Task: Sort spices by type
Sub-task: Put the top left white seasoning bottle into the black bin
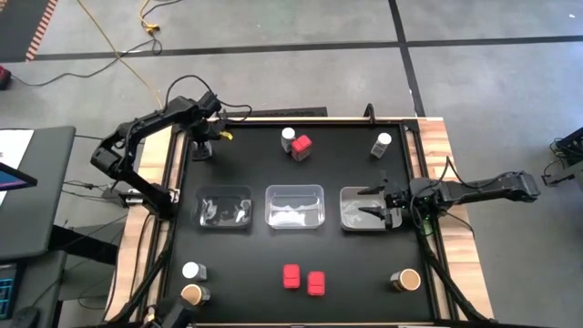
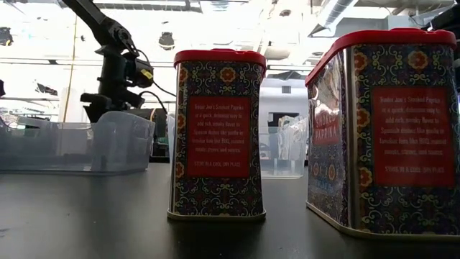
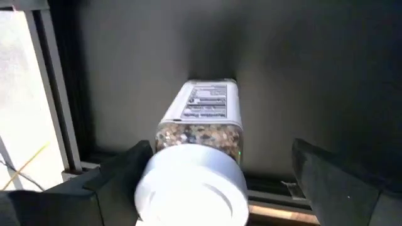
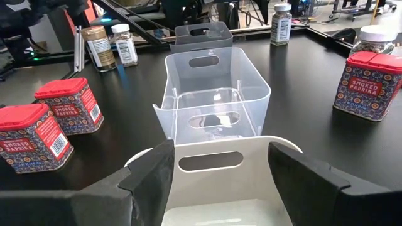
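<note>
Straddling a white-capped jar (image 3: pixel 198 147) near the table's far-left corner, my left gripper (image 3: pixel 217 176) gapes wide, gripping nothing; my right gripper (image 4: pixel 220 166) hangs half-open, empty, over the right tray (image 4: pixel 217 160).

You are looking down on three trays in a row across the table's middle: left tray (image 1: pixel 224 208), middle tray (image 1: pixel 295 206), right tray (image 1: pixel 361 207). Two paprika tins (image 1: pixel 303 279) stand side by side near the front edge, between jars at the front corners.
</note>
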`<state>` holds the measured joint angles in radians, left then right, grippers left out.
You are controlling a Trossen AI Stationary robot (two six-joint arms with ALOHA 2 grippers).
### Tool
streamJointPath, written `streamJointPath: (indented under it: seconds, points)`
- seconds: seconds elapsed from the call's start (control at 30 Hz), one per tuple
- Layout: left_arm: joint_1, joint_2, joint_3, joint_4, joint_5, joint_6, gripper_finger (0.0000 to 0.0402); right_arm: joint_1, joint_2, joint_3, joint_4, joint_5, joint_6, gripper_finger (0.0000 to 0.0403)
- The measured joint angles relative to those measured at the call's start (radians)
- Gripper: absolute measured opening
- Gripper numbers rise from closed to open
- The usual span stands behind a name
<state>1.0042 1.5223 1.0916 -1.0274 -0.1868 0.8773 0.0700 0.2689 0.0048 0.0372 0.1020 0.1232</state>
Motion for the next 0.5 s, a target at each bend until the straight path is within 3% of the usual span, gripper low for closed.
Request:
streamJointPath:
  seconds: [0.23,0.5]
  points:
    - [0.013,0.000,0.000,0.017,-0.002,0.011,0.0354,0.000,0.000,0.000,0.000,0.000,0.000,0.0286]
    - [0.014,0.000,0.000,0.019,-0.002,0.017,0.0296,0.000,0.000,0.000,0.000,0.000,0.000,0.0286]
